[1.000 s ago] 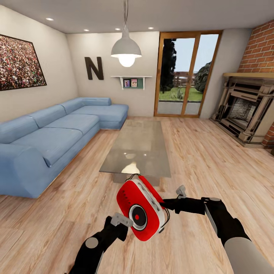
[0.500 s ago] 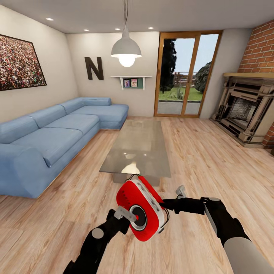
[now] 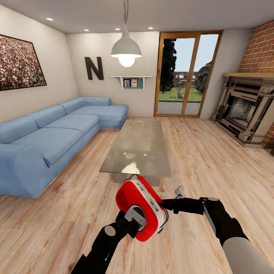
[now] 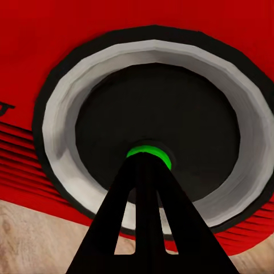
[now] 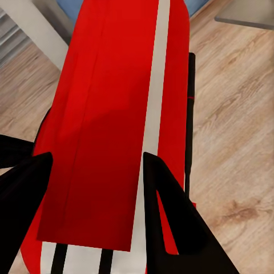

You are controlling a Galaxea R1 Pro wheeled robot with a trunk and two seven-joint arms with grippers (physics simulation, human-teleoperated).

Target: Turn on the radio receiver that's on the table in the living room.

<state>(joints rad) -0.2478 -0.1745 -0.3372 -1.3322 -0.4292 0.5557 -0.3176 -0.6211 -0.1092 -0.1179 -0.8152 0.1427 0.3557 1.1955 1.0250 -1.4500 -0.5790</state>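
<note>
The red radio receiver (image 3: 129,195) hangs tilted in the air over the wood floor, short of the grey coffee table (image 3: 139,144). My right gripper (image 3: 164,207) is shut on its right edge; in the right wrist view the red body with its white stripe (image 5: 114,114) sits between the two black fingers (image 5: 165,194). My left gripper (image 3: 136,217) is shut and its tip rests on the round dial. In the left wrist view the black-and-white dial (image 4: 171,103) has a green centre (image 4: 149,152) just at the fingertips.
A blue corner sofa (image 3: 49,137) runs along the left. The brick fireplace (image 3: 243,110) is at the right and glass doors (image 3: 186,72) are at the back. A white pendant lamp (image 3: 126,49) hangs over the table, and bare wood floor (image 3: 213,167) surrounds it.
My left gripper has moved rightwards and up onto the dial, covering its centre. The radio and my right gripper have barely shifted.
</note>
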